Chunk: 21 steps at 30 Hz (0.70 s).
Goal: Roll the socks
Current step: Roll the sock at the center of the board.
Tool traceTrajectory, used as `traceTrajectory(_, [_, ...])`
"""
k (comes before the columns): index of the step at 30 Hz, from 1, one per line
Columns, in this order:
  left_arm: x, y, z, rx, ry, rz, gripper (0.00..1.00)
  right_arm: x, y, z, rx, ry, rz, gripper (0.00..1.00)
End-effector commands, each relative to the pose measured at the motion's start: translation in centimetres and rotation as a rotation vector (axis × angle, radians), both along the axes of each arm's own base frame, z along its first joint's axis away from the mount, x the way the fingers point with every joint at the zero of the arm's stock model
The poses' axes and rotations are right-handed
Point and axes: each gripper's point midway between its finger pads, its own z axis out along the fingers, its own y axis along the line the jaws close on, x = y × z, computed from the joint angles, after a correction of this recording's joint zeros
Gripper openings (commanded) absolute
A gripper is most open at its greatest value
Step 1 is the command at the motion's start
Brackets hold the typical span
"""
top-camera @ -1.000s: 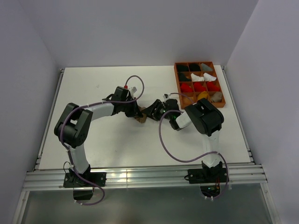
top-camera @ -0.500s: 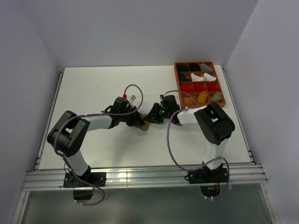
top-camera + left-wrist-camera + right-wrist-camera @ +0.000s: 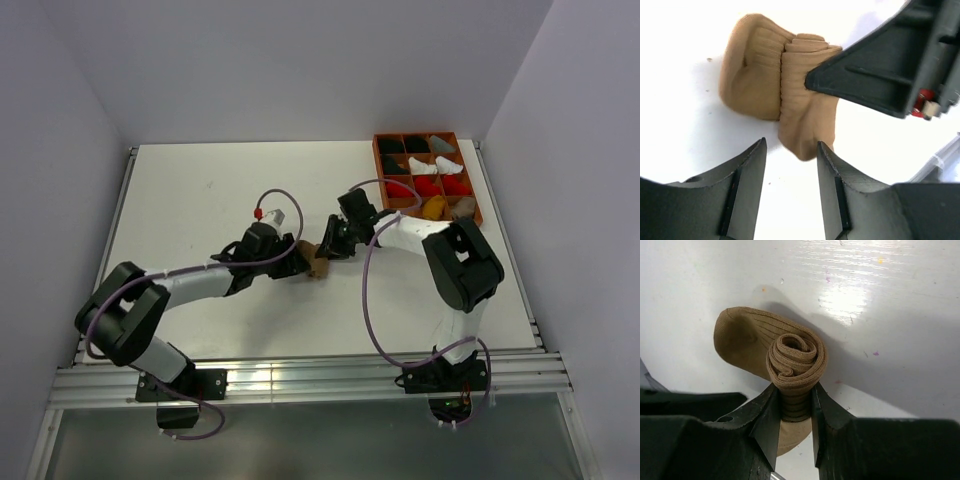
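A tan sock (image 3: 318, 267) lies on the white table between the two grippers. Part of it is wound into a tight spiral roll (image 3: 795, 357), and the rest sticks out beside it (image 3: 752, 75) as a curled flap. My right gripper (image 3: 794, 387) is shut on the roll and holds it on end; it also shows in the top view (image 3: 330, 247). My left gripper (image 3: 791, 145) is open, and the sock's loose end sits just at its fingertips. In the top view the left gripper (image 3: 297, 262) is on the sock's left side. No cuff shows.
An orange compartment tray (image 3: 377, 170) stands at the back right with red, white, black and grey bundles. A yellow sock (image 3: 434, 207) lies in its near row. The right gripper's black finger (image 3: 880, 75) reaches across the left wrist view.
The left arm has stretched out lower and its gripper has moved nearer. The right arm is still bent. The sock has shifted slightly right and nearer.
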Motion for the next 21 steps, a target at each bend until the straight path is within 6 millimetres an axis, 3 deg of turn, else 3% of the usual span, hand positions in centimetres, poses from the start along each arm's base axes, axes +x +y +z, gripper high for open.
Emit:
traceTrajectory(1, [1.2,1.8,2.2,0.151,-0.181,0.124,0.50,-1.4,-2.3,-2.5,-0.176,0.081,-0.010,0.00])
traceTrajectory(3, [0.4,0.9,3.0,0.195,-0.254,0.125,0.50,-1.4,-2.1,-2.5,-0.193,0.093,-0.007,0.00])
traceTrajectory(5, [0.7,1.2,4.1,0.258,-0.348,0.165,0.50,-1.5,-1.9,-2.6,-0.208,0.113,-0.009,0.00])
traceTrajectory(9, [-0.4,-1.2,5.5,0.338,-0.491,0.125,0.50,-1.6,-1.8,-2.6,-0.221,0.139,-0.017,0.00])
traceTrajectory(21, [0.3,-5.3,2.8,0.609,-0.654,0.073,0.50,-1.6,-1.6,-2.7,-0.223,0.173,-0.018,0.00])
